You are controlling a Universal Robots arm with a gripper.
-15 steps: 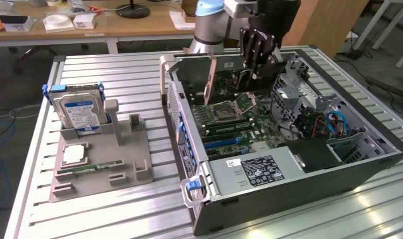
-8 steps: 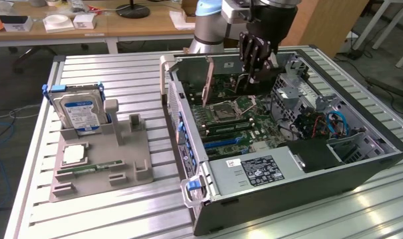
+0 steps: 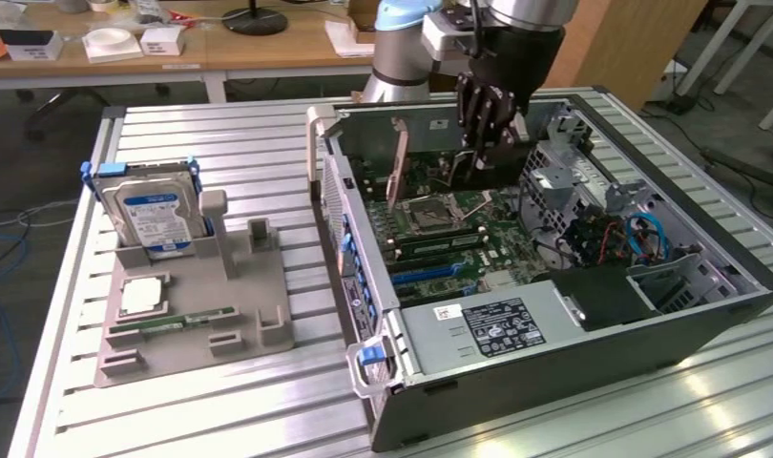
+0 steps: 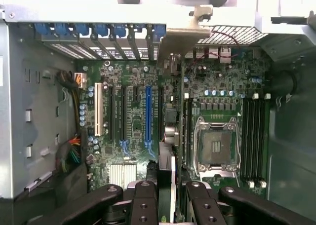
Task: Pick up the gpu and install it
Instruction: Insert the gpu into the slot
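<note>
The gpu [image 4: 167, 173] is a thin card, seen edge-on in the wrist view between my two black fingers [image 4: 144, 203]. My gripper [image 4: 168, 207] is shut on it. The card's pale metal bracket [image 4: 181, 40] reaches the case's slot wall with its blue latches. Below lies the green motherboard [image 4: 133, 151], and the card stands just beside its long blue slot [image 4: 147, 117]. In the exterior view my gripper [image 3: 489, 153] is above the open computer case [image 3: 692, 315], with the gpu bracket [image 3: 400, 164] upright toward the exterior view's left. The card is not in a slot.
A grey fixture [image 3: 253, 315] on the slatted table holds an upright hard drive with a blue label [image 3: 157, 215], a processor chip [image 3: 142, 298] and a green memory stick [image 3: 170, 324]. Inside the case are the power supply [image 3: 495, 326], a processor socket [image 4: 216, 146] and a drive cage [image 3: 558, 181].
</note>
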